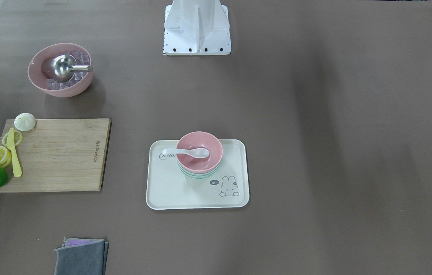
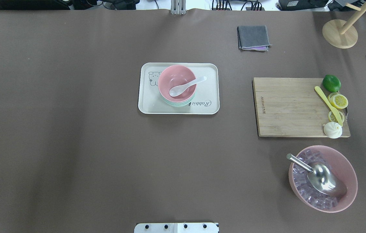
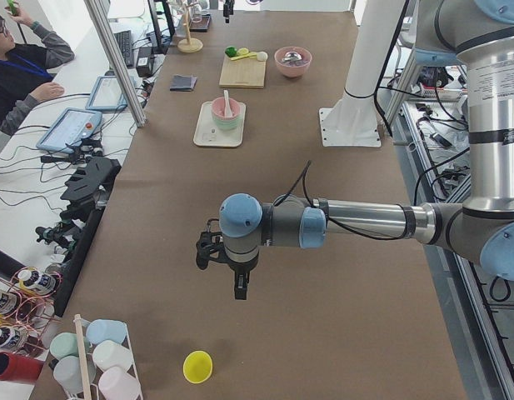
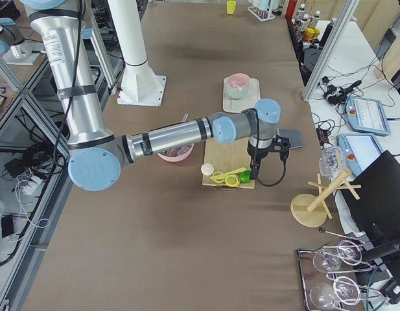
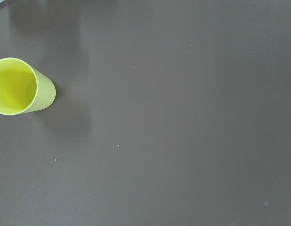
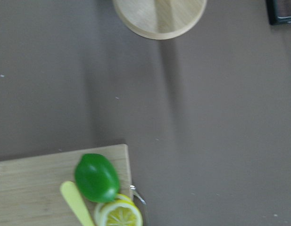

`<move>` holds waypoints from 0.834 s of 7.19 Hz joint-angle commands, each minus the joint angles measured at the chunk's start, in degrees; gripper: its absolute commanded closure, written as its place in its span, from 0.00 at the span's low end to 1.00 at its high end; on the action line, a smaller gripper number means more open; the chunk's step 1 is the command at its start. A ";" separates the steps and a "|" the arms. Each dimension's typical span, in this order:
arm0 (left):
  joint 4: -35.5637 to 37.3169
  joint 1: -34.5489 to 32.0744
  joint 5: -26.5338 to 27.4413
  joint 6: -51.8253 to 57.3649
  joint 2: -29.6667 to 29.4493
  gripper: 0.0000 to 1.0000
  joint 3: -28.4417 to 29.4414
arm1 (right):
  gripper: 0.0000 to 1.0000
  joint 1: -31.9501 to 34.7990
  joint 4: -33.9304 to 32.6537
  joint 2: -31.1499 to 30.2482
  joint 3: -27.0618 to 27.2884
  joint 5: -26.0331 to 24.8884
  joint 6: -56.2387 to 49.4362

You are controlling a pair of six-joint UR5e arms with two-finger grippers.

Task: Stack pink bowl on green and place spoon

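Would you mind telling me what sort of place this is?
Probably a robotics lab: a robot arm over a long table, an operator seated beside it, and a teach pendant nearby.

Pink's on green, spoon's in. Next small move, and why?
Likely none; just let the right arm finish its move. The pink bowl sits nested in the green bowl on the tray, the spoon lies inside, and the left gripper and right gripper hang far off.
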 commanded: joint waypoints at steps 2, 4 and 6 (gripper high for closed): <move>-4.43 -0.10 0.22 0.18 1.22 0.01 0.43 | 0.00 7.66 -0.11 -16.45 6.43 1.47 -14.70; -4.46 -0.10 -0.13 0.18 1.23 0.01 -0.45 | 0.00 7.66 0.24 -23.59 11.97 1.12 -15.15; -4.63 -0.10 -0.13 0.18 1.23 0.01 -1.06 | 0.00 7.66 0.24 -26.16 14.19 1.64 -15.15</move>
